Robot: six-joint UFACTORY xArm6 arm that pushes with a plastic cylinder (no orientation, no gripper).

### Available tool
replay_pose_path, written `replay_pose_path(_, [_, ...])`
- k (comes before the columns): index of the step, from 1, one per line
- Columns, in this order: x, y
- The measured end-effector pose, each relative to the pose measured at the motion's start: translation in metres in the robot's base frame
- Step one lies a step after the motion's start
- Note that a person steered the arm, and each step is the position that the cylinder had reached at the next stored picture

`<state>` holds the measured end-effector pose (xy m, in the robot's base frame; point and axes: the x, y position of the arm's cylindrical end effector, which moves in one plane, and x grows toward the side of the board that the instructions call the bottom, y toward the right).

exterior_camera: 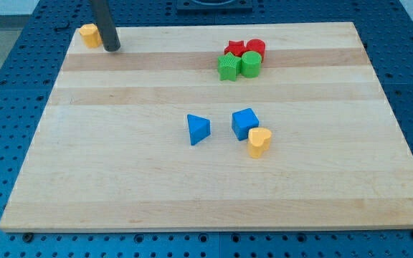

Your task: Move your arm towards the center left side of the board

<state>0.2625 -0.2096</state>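
Tool: a straight dark rod with no jaws to spread or press together; it holds nothing.
My tip (112,49): resting on the desk near its top left corner in the view.
Rod: it comes down from the view's top edge, leaning slightly, and ends at my tip.
Desk (120,186): a pale wooden board with lengthwise grain, lying on a blue perforated surface (6,64).
Orange block at the corner (89,34): a small chunky piece, exact shape hard to make out, just to the view's left of my tip and very close to the rod; whether they touch I cannot tell.
Centre left of the desk: this is the task's target area; it lies below my tip in the view, well apart from it.
Blue triangle block (198,129): near the middle of the desk, standing alone.
Blue cube (244,122): to the view's right of the blue triangle block, with a gap between them.
Orange heart-shaped block (259,142): touching the lower right of the blue cube.
Red star block (235,49): in a tight cluster toward the view's top right.
Red round block (255,48): just right of the red star block, touching it.
Green star block (228,67): directly below the red star block.
Green round block (251,64): beside the green star block, below the red round block.
Cluster and my tip: well apart.
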Motion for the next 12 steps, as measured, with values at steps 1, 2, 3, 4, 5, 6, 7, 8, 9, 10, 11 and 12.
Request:
replay_pose_path(1, [0.014, 0.002])
replay_pose_path(2, [0.031, 0.005])
replay_pose_path(3, [0.042, 0.007])
replay_pose_path(4, [0.038, 0.013])
replay_pose_path(5, [0.035, 0.022])
replay_pose_path(6, [0.039, 0.027])
replay_pose_path(7, [0.065, 0.027])
replay_pose_path(8, [0.082, 0.027])
replay_pose_path(9, [0.083, 0.027])
replay_pose_path(10, [0.116, 0.034])
replay_pose_path(11, [0.153, 0.044])
replay_pose_path(12, [0.185, 0.058])
